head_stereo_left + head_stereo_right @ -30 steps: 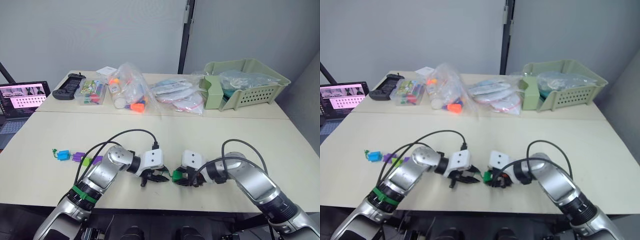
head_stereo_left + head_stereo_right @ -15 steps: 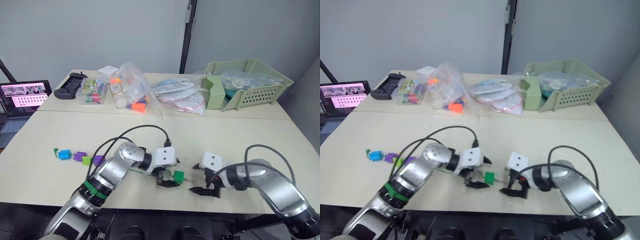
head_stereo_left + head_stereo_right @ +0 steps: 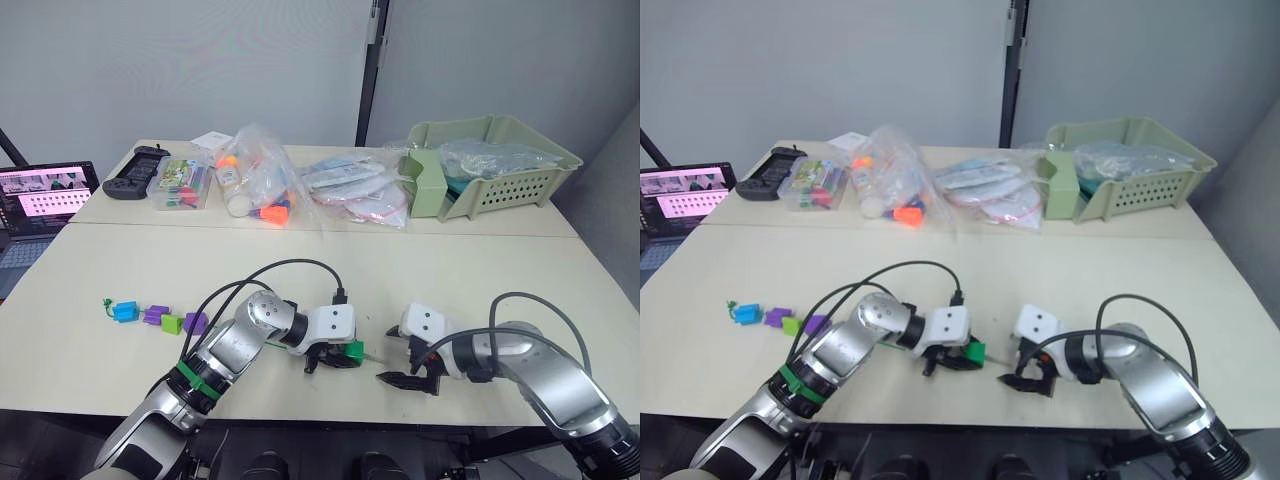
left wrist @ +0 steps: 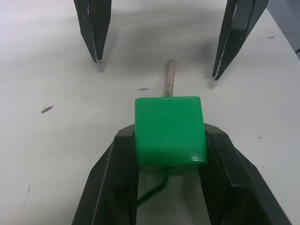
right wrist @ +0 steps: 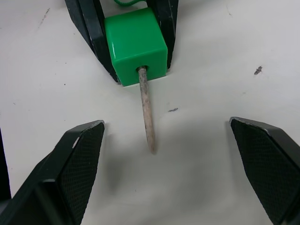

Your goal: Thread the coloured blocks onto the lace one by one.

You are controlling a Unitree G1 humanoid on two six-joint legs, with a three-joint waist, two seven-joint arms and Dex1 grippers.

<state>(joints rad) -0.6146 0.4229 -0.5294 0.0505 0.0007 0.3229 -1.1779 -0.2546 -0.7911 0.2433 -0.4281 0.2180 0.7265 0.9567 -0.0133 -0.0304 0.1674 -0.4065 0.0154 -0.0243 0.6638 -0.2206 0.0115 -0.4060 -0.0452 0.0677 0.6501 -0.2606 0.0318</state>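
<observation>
- lace (image 5: 146,115) has its stiff pale tip poking out through the dark green block (image 4: 169,129), pointing toward the right hand (image 5: 171,154), long axis running from one hand straight to the other.
- left hand (image 4: 165,154) is clamped on that block, low over the desk (image 3: 480,270) near its front edge.
- right hand sits at about 3 o'clock of the block, fingers spread wide either side of the tip, not touching it.
- right hand is the nearer to the tip; my guess is it must close on it and pull.
- four other blocks (image 3: 160,318) lie in a row at 9 o'clock, close together.
</observation>
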